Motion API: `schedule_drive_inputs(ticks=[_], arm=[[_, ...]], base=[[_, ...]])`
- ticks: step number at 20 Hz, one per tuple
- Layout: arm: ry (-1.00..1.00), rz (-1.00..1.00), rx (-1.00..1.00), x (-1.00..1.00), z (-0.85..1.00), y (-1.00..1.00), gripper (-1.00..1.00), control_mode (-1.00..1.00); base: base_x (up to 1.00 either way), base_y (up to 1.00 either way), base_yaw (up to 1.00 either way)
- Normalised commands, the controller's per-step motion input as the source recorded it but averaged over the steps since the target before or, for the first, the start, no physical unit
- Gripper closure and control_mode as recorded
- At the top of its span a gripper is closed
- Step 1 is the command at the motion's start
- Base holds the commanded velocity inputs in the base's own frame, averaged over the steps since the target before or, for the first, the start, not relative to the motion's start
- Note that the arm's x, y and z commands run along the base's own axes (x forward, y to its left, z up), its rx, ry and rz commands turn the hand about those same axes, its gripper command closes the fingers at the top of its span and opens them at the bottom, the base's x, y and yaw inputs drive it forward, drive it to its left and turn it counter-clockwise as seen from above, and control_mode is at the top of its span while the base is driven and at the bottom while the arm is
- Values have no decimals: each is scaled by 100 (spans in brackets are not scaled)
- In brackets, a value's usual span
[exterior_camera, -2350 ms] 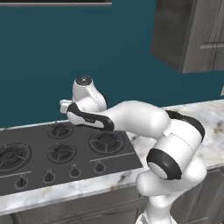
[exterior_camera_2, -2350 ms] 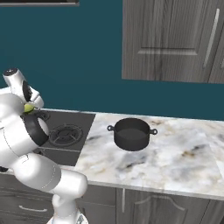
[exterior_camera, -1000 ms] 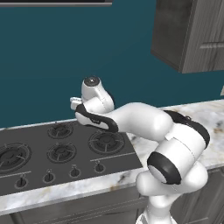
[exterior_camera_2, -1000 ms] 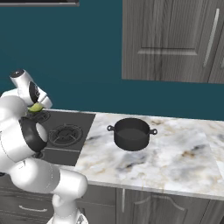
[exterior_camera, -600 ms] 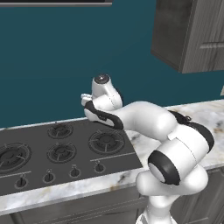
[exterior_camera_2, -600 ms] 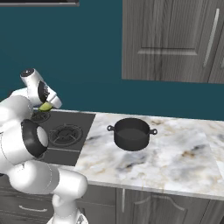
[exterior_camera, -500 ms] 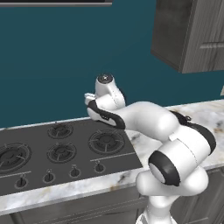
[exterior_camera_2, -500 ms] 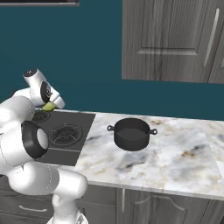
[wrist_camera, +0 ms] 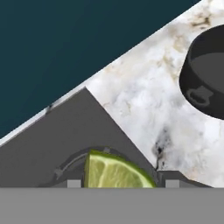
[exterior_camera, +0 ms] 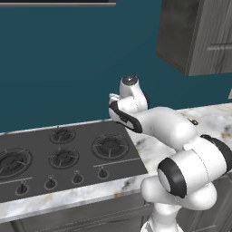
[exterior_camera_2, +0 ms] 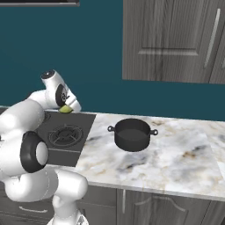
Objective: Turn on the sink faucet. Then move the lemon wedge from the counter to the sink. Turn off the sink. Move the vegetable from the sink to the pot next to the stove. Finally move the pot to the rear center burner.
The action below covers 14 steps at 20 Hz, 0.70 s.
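Gripper [exterior_camera_2: 67, 107] is carried above the stove's [exterior_camera: 59, 154] rear right corner, close to the teal wall. Right base view: a yellow-green wedge [exterior_camera_2: 65, 109] sits at the tip of the hand, clear of the cooktop surface.

Hand view: the wedge [wrist_camera: 114, 171] lies between the two light grey fingertips [wrist_camera: 73, 183], cut face with pale rind edge toward the camera. Jaws are pinched on the wedge, partly apart to its width. Below it, the grey cooktop corner and part of a burner ring; beyond, the marble counter [wrist_camera: 144, 105].

Pot [exterior_camera_2: 132, 134]: black, two side handles, no lid, upright on the counter just right of the stove. It looks empty in the right base view. In the hand view its rim and one handle [wrist_camera: 200, 95] appear at the right edge; the wedge is well apart from it, and has not reached the pot.

Left base view: the arm rises from lower right, elbow bent over the counter, wrist over the stove's rear right edge. The hand faces away there, so the wedge is hidden. Stove shows round burners and a row of knobs [exterior_camera: 76, 177] along the front. Grey wood cabinets [exterior_camera_2: 173, 41] hang above the counter.
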Motion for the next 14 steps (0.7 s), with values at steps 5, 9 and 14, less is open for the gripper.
schedule_drive_inputs(ticks=[5, 9, 14], arm=[[-1, -14, 0, 0, 0, -77, 100, -100], [-2, -14, 0, 0, 0, -73, 100, -100], [-3, -15, 1, 0, -1, -72, 100, -100]], base=[[0, 0, 0], [0, 0, 0], [0, 0, 0]])
